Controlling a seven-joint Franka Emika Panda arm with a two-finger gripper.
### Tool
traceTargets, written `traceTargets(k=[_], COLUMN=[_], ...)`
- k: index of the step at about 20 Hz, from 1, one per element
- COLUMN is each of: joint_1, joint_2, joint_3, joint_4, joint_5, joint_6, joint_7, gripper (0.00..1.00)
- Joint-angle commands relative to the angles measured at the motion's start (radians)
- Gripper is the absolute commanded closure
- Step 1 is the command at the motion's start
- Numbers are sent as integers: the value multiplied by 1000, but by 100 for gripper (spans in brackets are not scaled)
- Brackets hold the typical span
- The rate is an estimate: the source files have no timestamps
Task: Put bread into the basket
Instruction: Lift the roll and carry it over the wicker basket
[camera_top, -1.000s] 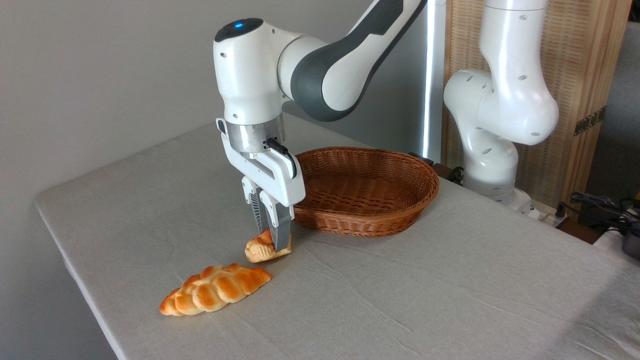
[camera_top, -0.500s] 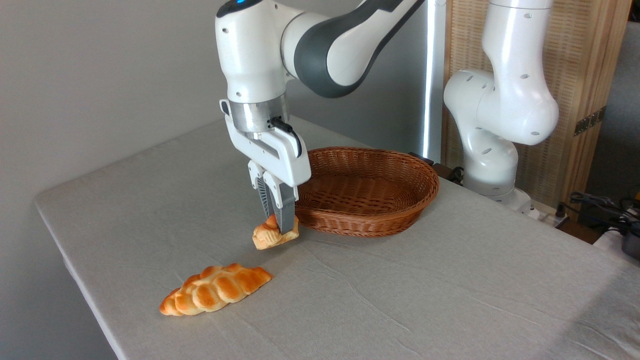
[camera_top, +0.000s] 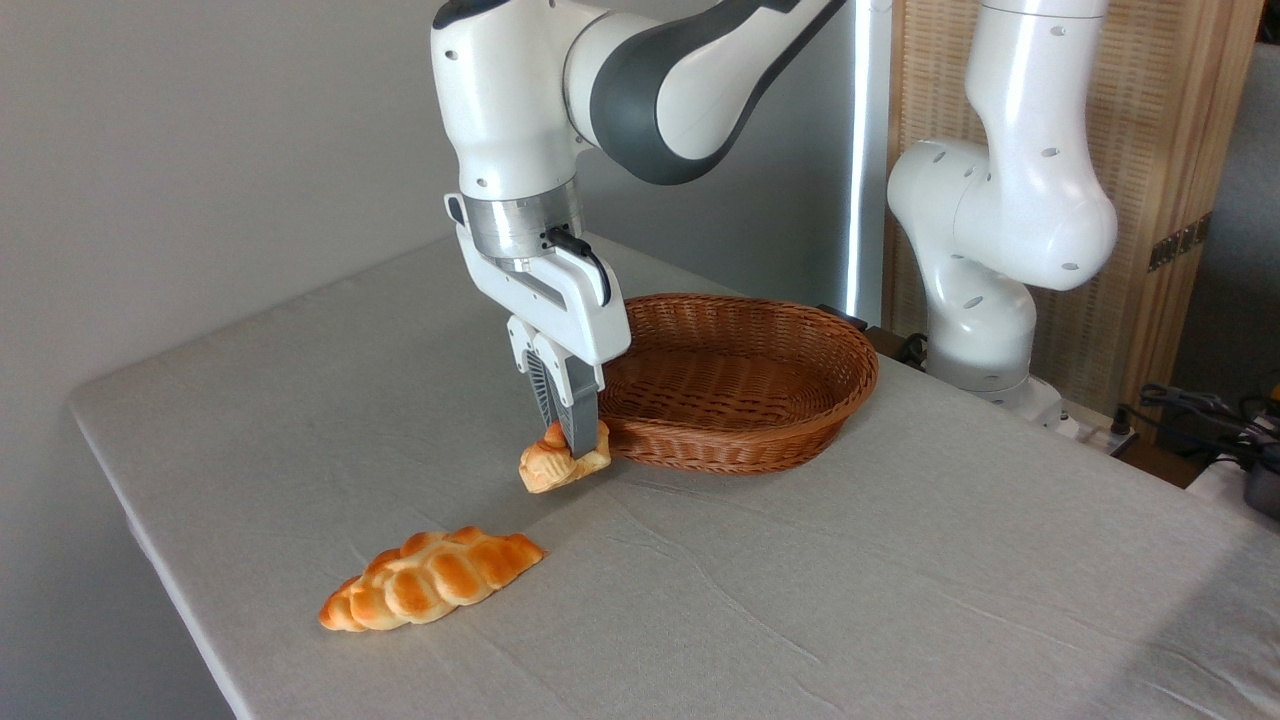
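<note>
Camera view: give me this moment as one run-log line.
claw: shut on bun | bun: lifted off table, left of basket | basket: empty | braided loaf: on table

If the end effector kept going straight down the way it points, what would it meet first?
Probably bare table: the end effector, shut on the bun, seems just short of the basket, though depth is unclear.

A long braided golden loaf (camera_top: 431, 579) lies flat on the worktop (camera_top: 900, 600) in the lower left of the frame, near the front edge, its length running from lower left to upper right. The worktop is covered in a pale grey cloth with faint creases across it. Behind it a plain grey wall (camera_top: 200, 150) fills the upper left, a wooden slatted screen (camera_top: 1170, 200) stands at the upper right, and dark cables (camera_top: 1200, 415) lie at the far right edge.
</note>
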Motion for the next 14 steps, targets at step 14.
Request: traceTargets(k=[14], joint_1=[-50], joint_2=[-147], joint_3=[74], joint_4=[78], joint_5=[-154], joint_6=[-360], joint_7=[176], gripper=[93])
